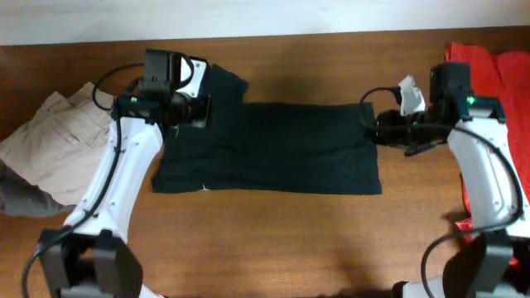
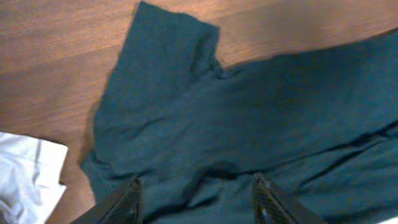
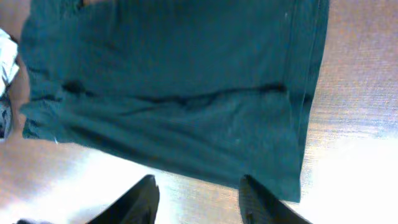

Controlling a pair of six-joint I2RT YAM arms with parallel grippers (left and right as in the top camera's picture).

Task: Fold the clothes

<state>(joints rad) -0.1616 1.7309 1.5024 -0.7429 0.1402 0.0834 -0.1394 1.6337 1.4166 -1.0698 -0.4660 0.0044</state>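
Now the black T-shirt (image 1: 273, 149) lies flat; left gripper (image 2: 196, 182) spread at nine o'clock; right gripper (image 3: 198, 180) spread at three.

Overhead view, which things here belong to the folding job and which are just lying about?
Job: black T-shirt, left tool, right tool.
Lying about: beige trousers, red garments, grey cloth.

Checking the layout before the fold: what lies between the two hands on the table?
The black T-shirt lies spread out between the left hand and the right hand; the overhead view shows it.
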